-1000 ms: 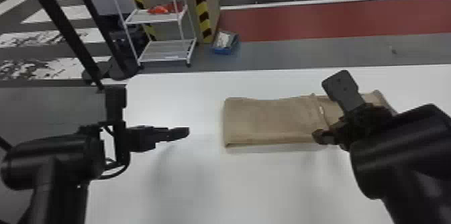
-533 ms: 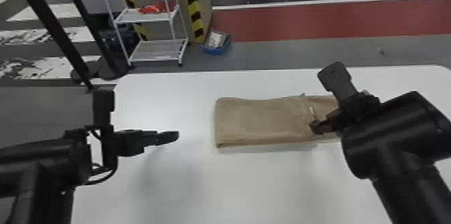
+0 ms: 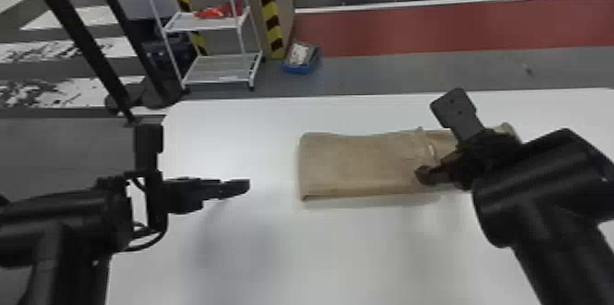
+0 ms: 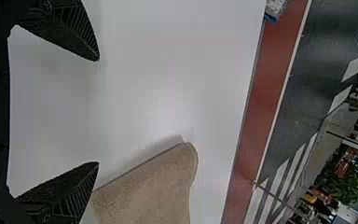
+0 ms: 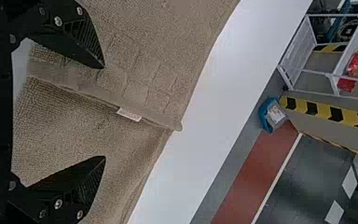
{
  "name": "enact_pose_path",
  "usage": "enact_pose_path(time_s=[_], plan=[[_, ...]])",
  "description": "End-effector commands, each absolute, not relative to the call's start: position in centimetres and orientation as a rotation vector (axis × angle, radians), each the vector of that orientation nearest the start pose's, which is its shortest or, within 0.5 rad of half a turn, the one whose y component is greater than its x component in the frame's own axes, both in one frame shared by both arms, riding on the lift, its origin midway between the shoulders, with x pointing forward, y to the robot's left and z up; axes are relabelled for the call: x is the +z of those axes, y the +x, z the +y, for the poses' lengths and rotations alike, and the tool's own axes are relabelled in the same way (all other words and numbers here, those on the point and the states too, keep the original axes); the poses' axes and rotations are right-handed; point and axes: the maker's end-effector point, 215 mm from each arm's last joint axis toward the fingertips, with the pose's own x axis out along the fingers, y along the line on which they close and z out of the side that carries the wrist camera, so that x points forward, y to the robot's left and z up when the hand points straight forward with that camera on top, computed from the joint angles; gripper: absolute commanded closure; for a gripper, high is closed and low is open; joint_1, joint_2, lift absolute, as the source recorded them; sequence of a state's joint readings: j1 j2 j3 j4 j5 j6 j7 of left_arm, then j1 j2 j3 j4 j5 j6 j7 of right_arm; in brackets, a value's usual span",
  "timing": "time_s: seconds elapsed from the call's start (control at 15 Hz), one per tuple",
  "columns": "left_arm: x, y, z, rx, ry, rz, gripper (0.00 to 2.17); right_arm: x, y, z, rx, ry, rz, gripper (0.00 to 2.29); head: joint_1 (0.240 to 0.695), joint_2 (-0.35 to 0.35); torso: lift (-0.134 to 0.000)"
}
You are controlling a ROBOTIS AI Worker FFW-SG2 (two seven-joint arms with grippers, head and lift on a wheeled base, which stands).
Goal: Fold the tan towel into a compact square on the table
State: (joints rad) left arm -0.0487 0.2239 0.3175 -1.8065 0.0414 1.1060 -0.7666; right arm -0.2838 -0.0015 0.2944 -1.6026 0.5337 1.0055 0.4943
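Note:
The tan towel [image 3: 361,162] lies as a long folded strip on the white table, with an edge and small label crossing it near its right part. My left gripper [image 3: 237,186] is left of the towel, apart from it. In the left wrist view, the left gripper [image 4: 98,112] is open with bare table between its fingers; a corner of the towel [image 4: 154,191] shows beside one finger. Over the towel's right part is my right gripper [image 3: 427,175]. The right wrist view has the right gripper [image 5: 105,112] open, its fingers either side of the towel's crossing edge and label [image 5: 129,114].
The white table [image 3: 365,249] extends around the towel. Beyond its far edge stand a white wire shelf [image 3: 219,69] with red items, striped posts [image 3: 269,7] and a blue box [image 3: 299,60] on the floor.
The whole head view has shifted slightly, moving table and towel leftward at first. Against the towel, my right gripper has moved only slightly; both arms otherwise look much the same, and the towel keeps its shape.

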Motion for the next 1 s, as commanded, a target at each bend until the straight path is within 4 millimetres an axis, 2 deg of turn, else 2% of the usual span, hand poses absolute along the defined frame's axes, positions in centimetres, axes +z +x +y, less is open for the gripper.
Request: enact_pose_path(time_s=[0.0,0.2,0.33,0.47,0.73,0.87,0.93], plan=[[-42.8,49.9,32.1,-0.366,-0.261,0.727,0.09,-44.1,58.5,-12.7,0.372,-0.437,0.736,0.29,0.695,0.193,-0.123],[-42.9,49.8,32.1,-0.367,-0.260,0.729,0.09,-45.1,58.2,-13.0,0.372,-0.444,0.757,0.47,0.695,0.193,-0.123],[-42.9,49.6,32.1,-0.367,-0.261,0.730,0.09,-45.1,58.2,-13.0,0.373,-0.445,0.756,0.48,0.695,0.191,-0.123],[-43.0,49.4,32.3,-0.365,-0.261,0.732,0.09,-45.2,58.3,-12.9,0.374,-0.449,0.756,0.59,0.695,0.191,-0.123],[-42.9,49.4,32.6,-0.364,-0.263,0.730,0.09,-44.7,58.6,-12.8,0.376,-0.452,0.744,0.59,0.695,0.195,-0.123],[-42.9,49.3,32.6,-0.364,-0.263,0.730,0.09,-44.7,58.6,-12.8,0.376,-0.456,0.743,0.79,0.695,0.197,-0.123],[-43.0,49.2,32.7,-0.363,-0.263,0.731,0.09,-44.7,58.6,-12.7,0.377,-0.457,0.743,0.79,0.695,0.197,-0.123]])
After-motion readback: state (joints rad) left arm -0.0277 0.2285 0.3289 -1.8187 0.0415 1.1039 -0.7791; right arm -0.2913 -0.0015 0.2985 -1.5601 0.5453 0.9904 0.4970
